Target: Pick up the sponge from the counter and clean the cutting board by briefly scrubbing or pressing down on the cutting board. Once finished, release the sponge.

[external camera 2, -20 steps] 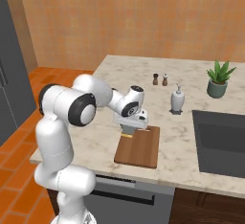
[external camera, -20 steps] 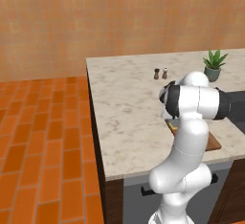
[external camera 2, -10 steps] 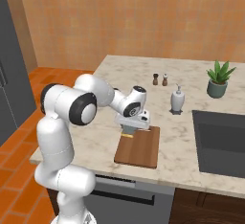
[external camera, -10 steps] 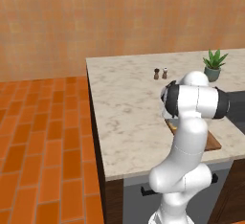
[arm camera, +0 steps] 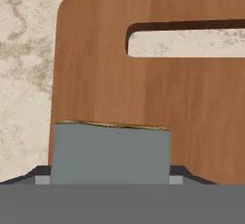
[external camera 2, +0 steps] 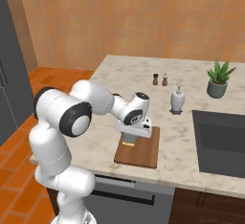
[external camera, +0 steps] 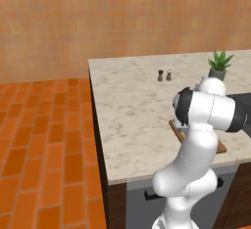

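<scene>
My gripper (external camera 2: 128, 140) is shut on the sponge (external camera 2: 128, 144), low over the left part of the cutting board (external camera 2: 143, 153). In the hand view the sponge (arm camera: 110, 151) is a grey-blue block with a thin yellow edge, held between the fingertips (arm camera: 40, 175). Behind it lies the reddish-brown cutting board (arm camera: 95, 65) with its handle slot. I cannot tell whether the sponge touches the wood. The board rests near the front edge of the beige marble counter (external camera 2: 124, 74). In the left base view my arm hides the hand, and a corner of the cutting board (external camera: 221, 148) shows.
Two small shakers (external camera 2: 160, 79) stand at the middle of the counter, a white soap dispenser (external camera 2: 177, 98) beyond the board, a potted plant (external camera 2: 219, 79) at the back right. A dark sink (external camera 2: 220, 141) lies right of the board. Orange brick floor (external camera: 44, 140) lies left.
The hand has come down and slightly toward the counter's front, bringing the sponge closer to the board. The base and the other objects have not moved.
</scene>
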Robot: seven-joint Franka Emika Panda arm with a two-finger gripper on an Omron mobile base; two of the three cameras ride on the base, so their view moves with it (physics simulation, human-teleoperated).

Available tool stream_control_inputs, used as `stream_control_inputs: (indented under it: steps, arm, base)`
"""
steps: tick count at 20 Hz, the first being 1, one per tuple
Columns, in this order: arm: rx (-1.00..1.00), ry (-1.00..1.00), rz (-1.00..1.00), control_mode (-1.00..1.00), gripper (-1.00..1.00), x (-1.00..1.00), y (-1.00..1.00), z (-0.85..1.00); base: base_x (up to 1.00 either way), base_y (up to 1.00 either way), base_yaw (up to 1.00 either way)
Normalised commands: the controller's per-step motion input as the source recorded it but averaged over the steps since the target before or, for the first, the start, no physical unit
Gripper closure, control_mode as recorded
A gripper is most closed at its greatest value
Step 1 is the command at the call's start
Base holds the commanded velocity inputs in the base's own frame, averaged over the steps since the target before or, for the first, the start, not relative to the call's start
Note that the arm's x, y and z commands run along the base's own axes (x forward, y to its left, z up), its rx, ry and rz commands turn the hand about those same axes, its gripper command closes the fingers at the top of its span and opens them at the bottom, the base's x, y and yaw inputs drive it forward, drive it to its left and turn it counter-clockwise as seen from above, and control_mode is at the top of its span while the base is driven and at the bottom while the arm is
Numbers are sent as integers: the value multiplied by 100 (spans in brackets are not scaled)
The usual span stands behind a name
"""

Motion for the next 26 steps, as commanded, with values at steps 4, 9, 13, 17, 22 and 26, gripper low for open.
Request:
stream_control_inputs:
  steps: [4, 9, 13, 17, 22, 26]
  arm:
    - [0, 0, 0, -100, 100, -58, 0, -38]
    - [0, 0, 0, -100, 100, -64, 0, -39]
    - [0, -2, 0, -100, 100, -74, 0, -42]
    - [0, -4, 0, -100, 100, -85, 0, -44]
    - [-1, -6, 0, -100, 100, -70, -4, -28]
    - [-5, -9, 0, -100, 100, -4, -24, 0]
  base:
    - [0, 0, 0]
    - [0, 0, 0]
    - [0, 0, 0]
    - [0, 0, 0]
    - [0, 0, 0]
    - [0, 0, 0]
